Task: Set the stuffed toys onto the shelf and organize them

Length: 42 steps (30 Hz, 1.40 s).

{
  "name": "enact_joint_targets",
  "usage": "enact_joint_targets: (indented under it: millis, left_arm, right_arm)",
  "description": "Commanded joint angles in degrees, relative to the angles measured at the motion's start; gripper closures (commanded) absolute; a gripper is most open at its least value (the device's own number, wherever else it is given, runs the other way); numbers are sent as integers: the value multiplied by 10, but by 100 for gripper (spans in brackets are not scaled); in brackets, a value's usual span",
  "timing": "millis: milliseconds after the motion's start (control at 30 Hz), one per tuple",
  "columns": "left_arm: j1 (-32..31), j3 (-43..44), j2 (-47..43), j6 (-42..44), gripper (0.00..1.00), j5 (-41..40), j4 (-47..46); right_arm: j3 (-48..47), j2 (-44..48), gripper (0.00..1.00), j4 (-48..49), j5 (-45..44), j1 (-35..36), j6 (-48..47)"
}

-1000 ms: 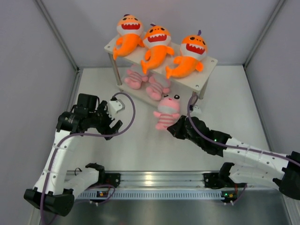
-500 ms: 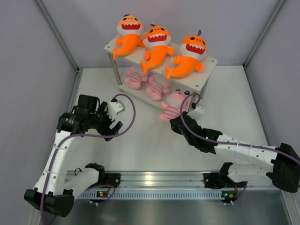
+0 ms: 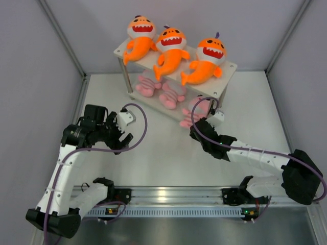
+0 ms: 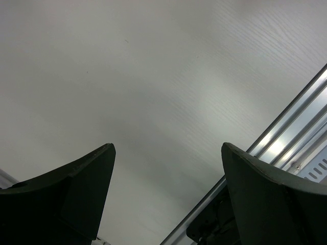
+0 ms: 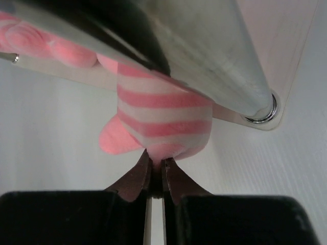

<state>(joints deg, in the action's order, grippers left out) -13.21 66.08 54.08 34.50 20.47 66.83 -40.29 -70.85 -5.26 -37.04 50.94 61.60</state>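
Observation:
Three orange shark plushes [image 3: 171,49] sit in a row on the top tier of the white shelf [image 3: 228,71]. Two pink striped plushes [image 3: 169,95] lie on the lower tier. My right gripper [image 3: 194,128] is shut on the tail end of a third pink striped plush [image 3: 194,111], which is partly under the shelf's top tier at its right end. In the right wrist view the plush [image 5: 161,115] sits beyond the pinched fingertips, under a silver leg [image 5: 219,66]. My left gripper [image 3: 118,137] is open and empty over the table at the left; its fingers [image 4: 76,184] show apart.
Grey enclosure walls stand on the left, right and back. A metal rail [image 3: 168,195] carrying both arm bases runs along the near edge; it also shows in the left wrist view [image 4: 286,138]. Purple cables loop off both wrists.
My right gripper has carried the third pink striped plush back and to the right, from the open table in front of the shelf into the right end of the lower tier. The left arm barely moved.

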Motion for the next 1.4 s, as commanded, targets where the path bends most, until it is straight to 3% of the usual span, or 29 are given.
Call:
enact_joint_targets:
  millis: [0,100,267,500,800,1067,1167,1200,1267,1300,1367]
  left_arm:
    - [1,-6,-12,7,10,5,-18]
    - [1,-7,-12,6,10,4,-18]
    - [2,-6,-12,7,10,5,-18]
    - [2,-10,-17,8,10,4,-17]
    - [1,-11,-17,8,9,6,-18]
    - [1,-13,-22,7,9,-2,-18]
    - [2,-18,-24,6,9,-3,-17]
    - [2,-20,-24,6,9,-3,-18]
    - [2,-22,-25,5,10,-2,-17]
    - [2,-22,-24,4,10,-1,-18]
    - [2,-18,-25,1,10,-3,-18]
  right_arm:
    - [-34,-11,93,41,21,-8,-10]
    - [-38,-17,76,30,21,-9,1]
    - [-15,-19,72,66,13,-14,37]
    - [-23,-11,43,57,30,-18,37]
    - [-26,30,33,15,41,-12,12]
    - [-45,76,34,-76,107,1,-81]
    - [-42,101,45,-78,94,22,-176]
    - [-34,107,59,-44,70,48,-214]
    - [-27,106,70,0,71,78,-350]
    - [-32,94,77,27,98,97,-396]
    - [-55,71,79,11,165,103,-528]
